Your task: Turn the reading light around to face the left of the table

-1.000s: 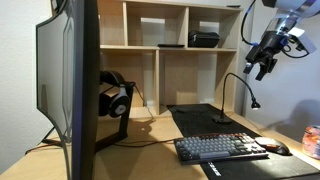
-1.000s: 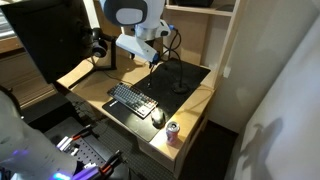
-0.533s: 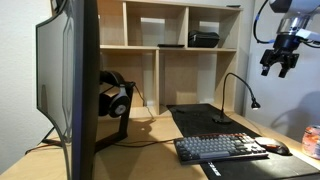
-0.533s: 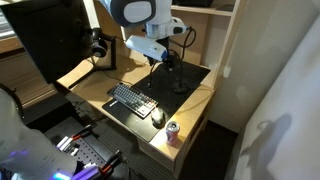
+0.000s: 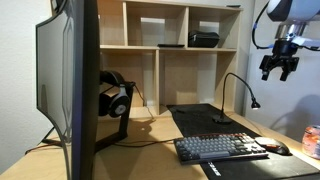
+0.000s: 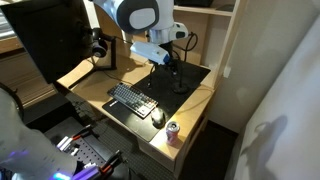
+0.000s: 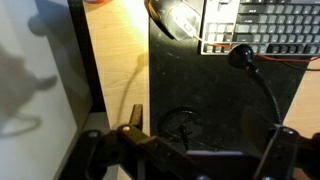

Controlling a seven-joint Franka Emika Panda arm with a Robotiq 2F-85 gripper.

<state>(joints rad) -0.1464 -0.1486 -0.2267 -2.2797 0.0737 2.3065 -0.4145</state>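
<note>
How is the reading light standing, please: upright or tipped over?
Upright: the reading light stands with its base flat on the black mat, gooseneck rising and arching over.

Open air is left above and around the reading light (image 5: 254,101); passage is bounded behind by the shelf unit (image 5: 157,70) and in front by the keyboard (image 5: 222,148).

The arm (image 6: 152,50) was white, smooth and rounded, with a dark grey round cap (image 6: 140,15) on one joint. A thin black cable (image 5: 256,28) looped beside it. The gripper (image 5: 279,72) was black and blocky; its fingers (image 7: 131,122) looked dark and blurred in the wrist view.
</note>
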